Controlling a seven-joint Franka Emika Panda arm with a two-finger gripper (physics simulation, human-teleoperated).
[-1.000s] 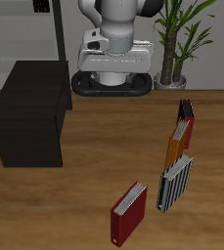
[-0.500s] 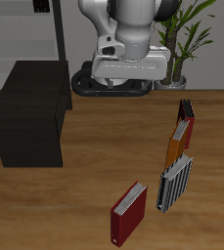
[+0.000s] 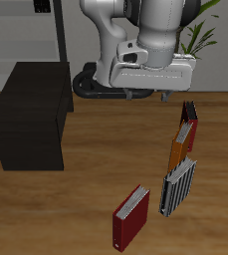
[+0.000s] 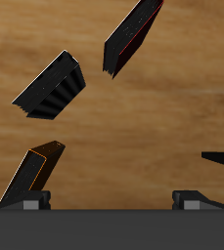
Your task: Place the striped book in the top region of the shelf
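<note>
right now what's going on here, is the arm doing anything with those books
Nothing is held yet. The Franka arm hangs above the table with its gripper empty, looking down on the books. The striped book stands on the wood near the table's front edge, beside a dark red book, with an orange book just behind it. The black shelf sits apart across the table, nothing on its top. The jaws stand wide open.

Far below the gripper lies the brown wooden table (image 4: 133, 127). The striped book (image 4: 51, 87) stands on it — between the dark red book (image 4: 133, 36) and the orange book (image 4: 30, 174). They do not touch.
</note>
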